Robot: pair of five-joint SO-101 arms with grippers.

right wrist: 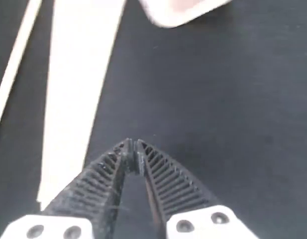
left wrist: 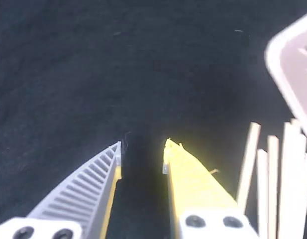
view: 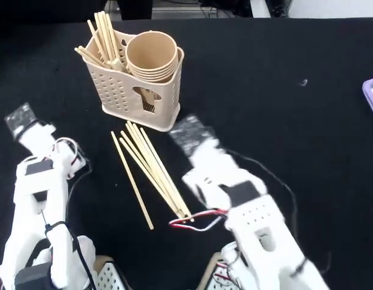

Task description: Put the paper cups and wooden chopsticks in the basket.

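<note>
A beige slotted basket (view: 135, 90) stands at the back left of the black table; a stack of paper cups (view: 152, 55) and several wooden chopsticks (view: 101, 39) are in it. Several loose chopsticks (view: 153, 169) lie fanned on the cloth in front of it. My right gripper (view: 189, 133) hovers just right of their far ends, near the basket's corner. In its wrist view the right gripper (right wrist: 132, 145) is shut on nothing, with the chopsticks (right wrist: 78, 74) beside it. My left gripper (left wrist: 143, 146) is open over bare cloth, chopstick ends (left wrist: 272, 184) to one side; from above the left gripper (view: 20, 119) sits far left.
A purple object (view: 372, 93) pokes in at the right edge. The basket's pale corner (left wrist: 292, 64) shows in the left wrist view, and its base (right wrist: 178, 10) in the right wrist view. Red and white cables (view: 195, 222) trail from the right arm near the chopsticks' near ends.
</note>
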